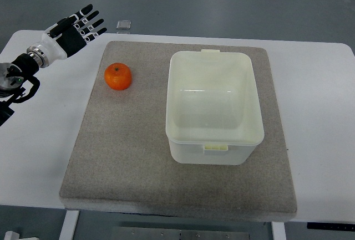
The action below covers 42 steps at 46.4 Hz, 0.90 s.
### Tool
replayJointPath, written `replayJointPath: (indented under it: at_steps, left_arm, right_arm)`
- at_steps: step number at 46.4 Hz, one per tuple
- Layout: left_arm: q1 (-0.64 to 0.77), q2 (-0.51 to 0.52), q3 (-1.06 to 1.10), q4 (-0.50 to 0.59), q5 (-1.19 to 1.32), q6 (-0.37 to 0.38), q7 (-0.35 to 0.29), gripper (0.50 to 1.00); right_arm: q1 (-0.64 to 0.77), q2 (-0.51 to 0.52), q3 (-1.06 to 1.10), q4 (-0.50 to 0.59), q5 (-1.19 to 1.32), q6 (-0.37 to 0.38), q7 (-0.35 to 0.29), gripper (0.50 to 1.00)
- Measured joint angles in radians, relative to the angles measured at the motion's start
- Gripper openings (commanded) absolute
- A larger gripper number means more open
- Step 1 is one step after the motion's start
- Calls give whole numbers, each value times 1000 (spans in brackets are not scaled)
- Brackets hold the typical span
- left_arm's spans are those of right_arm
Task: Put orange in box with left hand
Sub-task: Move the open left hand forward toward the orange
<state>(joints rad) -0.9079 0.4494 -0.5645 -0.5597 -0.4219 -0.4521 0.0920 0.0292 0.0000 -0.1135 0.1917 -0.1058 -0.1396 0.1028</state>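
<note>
Orange (118,76): round, glossy-skinned fruit, stem dimple up, resting on grey felt-like rectangular mat (133,157), upper-left region. Position relative to box: roughly 9 to 10 o'clock, apart, no contact. Clear of all hands.

Box (213,107): translucent cream-white plastic, rectangular, rounded corners, lid off, interior bare. Seated on right half of mat, small latch tabs at 12 o'clock and 6 o'clock rims.

Mat: laid flat on white rectangular tabletop (39,157), covering most of centre.

Left hand (76,29): black-and-white jointed fingers, extended and slightly spread, holding nothing. Located at about 10 o'clock from orange, near but not touching, over far-left table edge. Fingertips directed toward 2 o'clock. Forearm entering from left picture edge.

Small clear square item (124,25): just beyond far table edge, at 12 o'clock from orange; identity not discernible.

Right hand: outside camera coverage.
</note>
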Motion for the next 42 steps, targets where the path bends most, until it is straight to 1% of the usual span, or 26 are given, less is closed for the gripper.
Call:
replayJointPath:
  at_steps: [21, 27, 34, 37, 42]
  left_arm:
    - [-9, 3, 0, 11, -1, 10, -4, 992]
    - [-9, 2, 0, 11, -1, -11, -19, 992]
    - [-9, 5, 0, 7, 1, -23, -21, 992]
    - [-9, 9, 0, 6, 14, -39, -22, 992]
    - [-9, 17, 1, 7, 116, -117, -22, 994]
  right_arm:
    - [0, 0, 0, 0, 0, 0, 0, 944]
    - [0, 0, 0, 0, 0, 0, 0, 944]
    - [0, 0, 0, 0, 0, 0, 0, 944]
    - [0, 0, 0, 0, 0, 0, 0, 944]
    - [0, 0, 0, 0, 0, 0, 0, 944]
